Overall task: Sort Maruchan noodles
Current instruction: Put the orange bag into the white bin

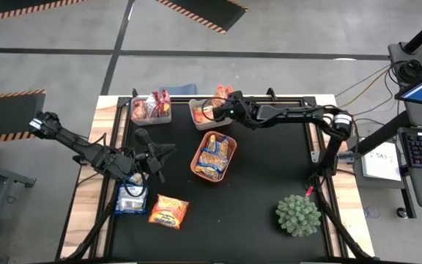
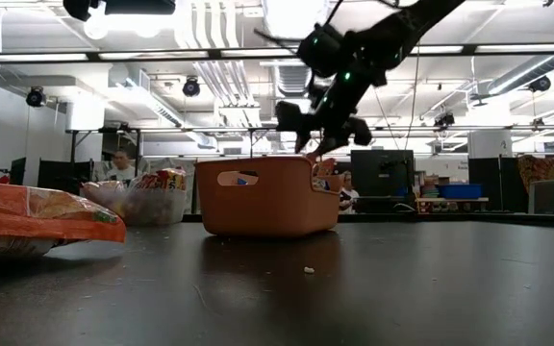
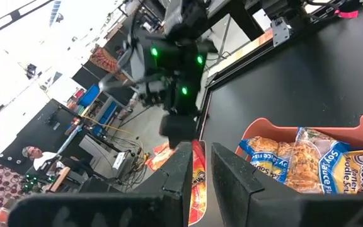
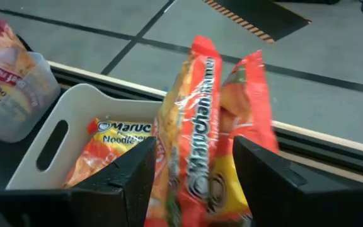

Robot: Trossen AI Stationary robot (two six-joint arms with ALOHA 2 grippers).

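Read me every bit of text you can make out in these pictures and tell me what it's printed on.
"Maruchan Ramen": on the upright orange-red packet between the right gripper's fingers.
"Maruc" over "Noodle": cut-off print on the packet lying in the white bin.
"Soy Sauce Flavor", partly legible: on a blue-and-yellow packet in the orange tray.
Other packets' print: too blurred to read.

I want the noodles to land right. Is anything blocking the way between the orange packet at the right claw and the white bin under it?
Nothing visible blocks it. The right gripper holds the orange noodle packet upright directly over the white bin, which already contains another packet but has room.
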